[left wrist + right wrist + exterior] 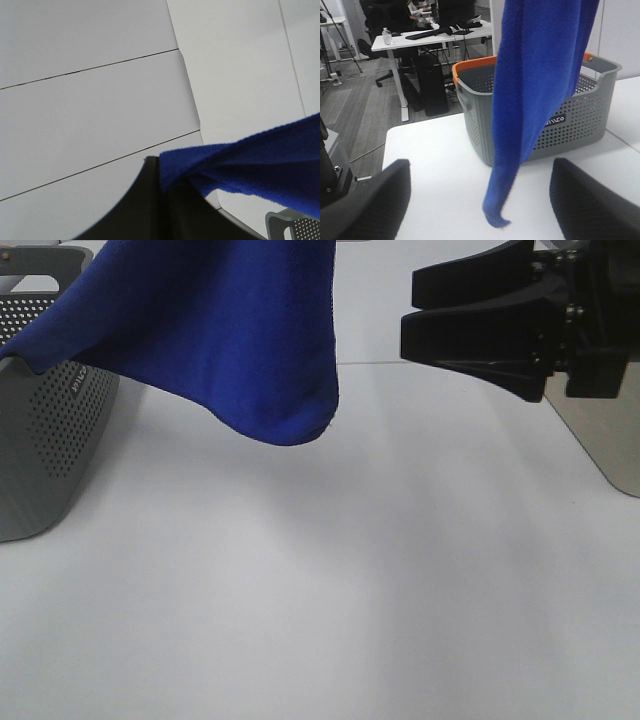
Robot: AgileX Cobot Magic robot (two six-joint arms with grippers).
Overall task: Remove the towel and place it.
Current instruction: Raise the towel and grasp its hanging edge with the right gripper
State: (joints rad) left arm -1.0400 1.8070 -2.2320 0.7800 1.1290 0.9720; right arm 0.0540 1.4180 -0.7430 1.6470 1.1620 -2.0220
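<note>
The royal-blue towel [230, 330] hangs in the air over the white table [350, 570], in front of the grey perforated basket [50, 440] at the left. My left gripper [161, 172] is shut on a bunched edge of the towel [250, 160]; it is above the top of the exterior high view. At the upper right, clear of the cloth, my right gripper [410, 308] stands open. In the right wrist view the towel [535, 90] dangles in front of the basket [570, 120], and the gripper [480, 197] has its fingers [375, 200] spread wide with the towel's lower tip between them.
The basket has an orange rim [472, 64] on its far side. A beige slanted panel [610, 440] stands at the table's right edge. Beyond the table are office desks [420, 37] and chairs. White wall panels [90, 100] fill the left wrist view.
</note>
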